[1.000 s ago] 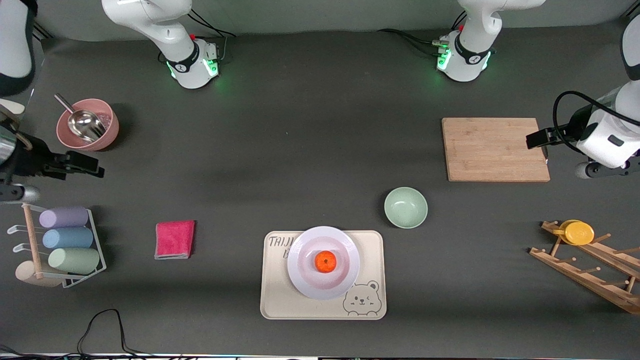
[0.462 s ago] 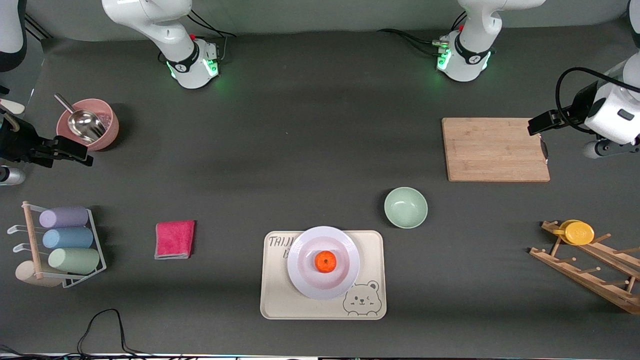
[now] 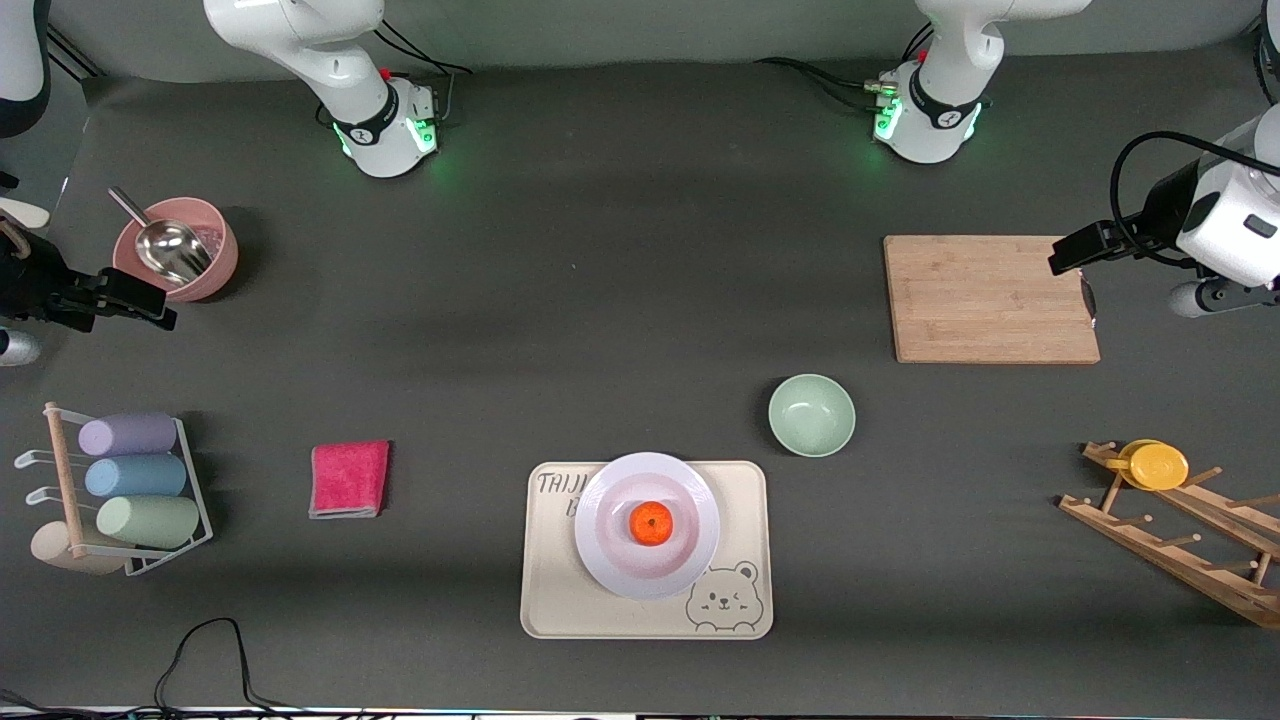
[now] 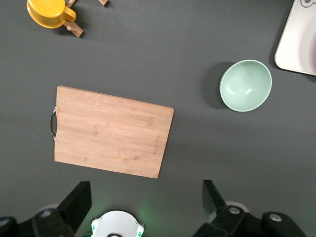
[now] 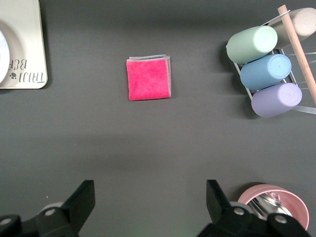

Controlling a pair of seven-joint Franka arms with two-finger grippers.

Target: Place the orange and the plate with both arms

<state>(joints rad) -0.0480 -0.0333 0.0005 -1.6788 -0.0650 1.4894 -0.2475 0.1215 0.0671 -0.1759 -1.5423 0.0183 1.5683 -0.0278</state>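
We see the orange (image 3: 651,523) on the plate (image 3: 603,532), low in the frame's centre. Left gripper (image 4: 145,205) and right gripper (image 5: 150,203) hang wide apart, holding nothing, at the frame's edges.

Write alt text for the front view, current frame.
An orange sits in the middle of a white plate, which rests on a cream bear tray at the table edge nearest the camera. Both arms are drawn back, the left pincer over the cutting board's end, the right pincer beside a pink bowl, both open and empty.
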